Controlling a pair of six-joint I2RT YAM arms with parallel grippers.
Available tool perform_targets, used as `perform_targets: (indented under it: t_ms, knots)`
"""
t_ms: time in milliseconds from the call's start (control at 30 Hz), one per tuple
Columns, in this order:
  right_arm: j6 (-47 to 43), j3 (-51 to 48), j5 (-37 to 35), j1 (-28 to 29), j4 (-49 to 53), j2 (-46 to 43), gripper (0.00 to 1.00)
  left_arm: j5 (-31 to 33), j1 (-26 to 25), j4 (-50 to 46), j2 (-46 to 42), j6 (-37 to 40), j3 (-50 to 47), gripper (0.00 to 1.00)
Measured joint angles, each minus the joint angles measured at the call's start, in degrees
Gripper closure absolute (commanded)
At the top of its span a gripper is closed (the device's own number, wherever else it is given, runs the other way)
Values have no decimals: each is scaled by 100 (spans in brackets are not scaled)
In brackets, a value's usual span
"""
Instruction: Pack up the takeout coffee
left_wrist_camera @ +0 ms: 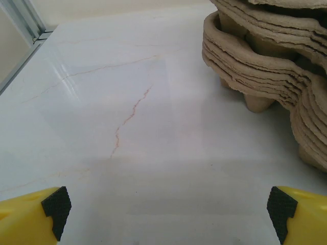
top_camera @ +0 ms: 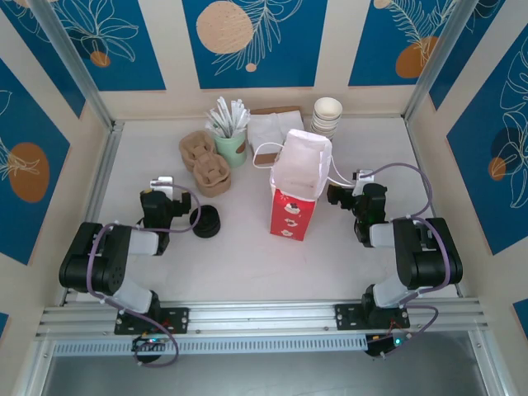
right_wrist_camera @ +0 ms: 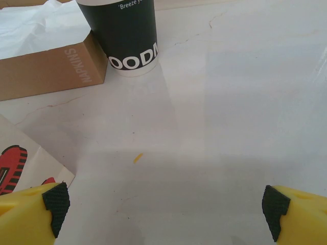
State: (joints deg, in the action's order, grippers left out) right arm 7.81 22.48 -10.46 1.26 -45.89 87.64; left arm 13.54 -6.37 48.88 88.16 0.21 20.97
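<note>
Reaching for dark paper cup with white lettering (right_wrist_camera: 130,35), upright at far side just beside brown cardboard napkin box (right_wrist_camera: 46,71): bring wide-spread right gripper (right_wrist_camera: 166,204) around its middle, close gently, with left gripper (left_wrist_camera: 168,209) equally spread, waiting aside.

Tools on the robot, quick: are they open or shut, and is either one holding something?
Left tool: open, holding nothing.
Right tool: open, holding nothing.

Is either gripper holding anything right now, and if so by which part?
Nothing is held. The left gripper and the right gripper are both open, with only table between their jaws.
</note>
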Motion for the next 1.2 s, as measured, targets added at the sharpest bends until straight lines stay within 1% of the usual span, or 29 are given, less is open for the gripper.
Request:
perform_targets:
  t_ms: [600,700,767,800,933,1033,1100,1200]
  knots:
    - [0,0,0,-11,0,0,1,2,0,0,0,0,0,0]
    - [7,4,-4,-39,153,-92,1,46,0,-157,-136,-2,7,0]
    - [24,61,-26,-76,446,-289,1,201,-2,-610,-479,-50,63,0]
    - [28,127,-55,-96,662,-428,1,380,-2,-1012,-789,-138,151,0]
    - [120,428,-203,-192,1392,-1137,1,855,-2,-2116,-2085,-332,518,0]
    - [352,872,-431,-302,2358,-1685,1,1145,-2,-3115,-3045,-625,1014,0]
    - [791,1471,-673,-433,3342,-1932,0,1314,-2,-3873,-3528,-925,1458,0]
    - [1541,2592,-916,-673,4769,-2009,1,1473,0,-5108,-3939,-1453,2291,0]
